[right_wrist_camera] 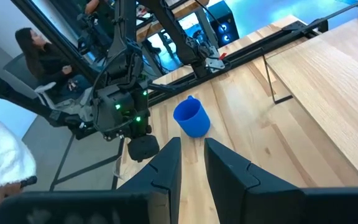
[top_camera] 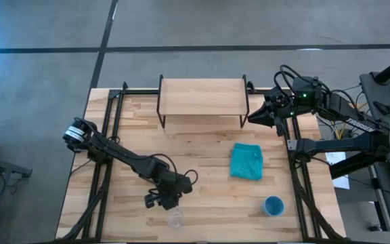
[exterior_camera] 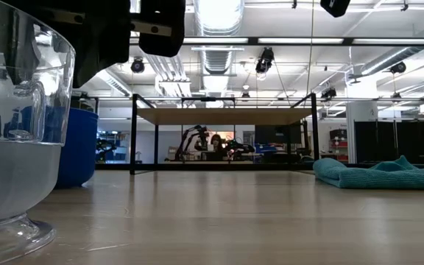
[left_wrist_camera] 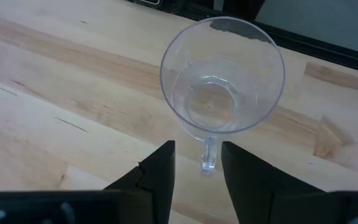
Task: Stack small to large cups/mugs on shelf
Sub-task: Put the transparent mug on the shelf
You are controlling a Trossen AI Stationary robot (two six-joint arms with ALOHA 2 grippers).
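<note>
The clear cup [top_camera: 175, 218] [left_wrist_camera: 222, 74] stands upright on its foot near the table's near edge, also seen in the low view [exterior_camera: 13, 147]. My left gripper [top_camera: 171, 207] [left_wrist_camera: 197, 146] is open and points down. Its fingers stand either side of the cup's small handle [left_wrist_camera: 208, 155] without touching it. The deep blue mug [right_wrist_camera: 191, 118] [exterior_camera: 76, 147] stands upright beside the left arm; the high view does not show it. The light blue cup [top_camera: 273, 205] stands near the near right corner. My right gripper [top_camera: 251, 118] [right_wrist_camera: 192, 142] waits by the shelf's [top_camera: 202, 96] right end, slightly open.
A teal folded cloth [top_camera: 246, 161] [exterior_camera: 381, 173] lies right of centre between the shelf and the light blue cup. Black rails [top_camera: 107, 122] run along the table's left and right sides. Bare wood lies in front of the shelf. A person [right_wrist_camera: 36, 50] sits beyond the table.
</note>
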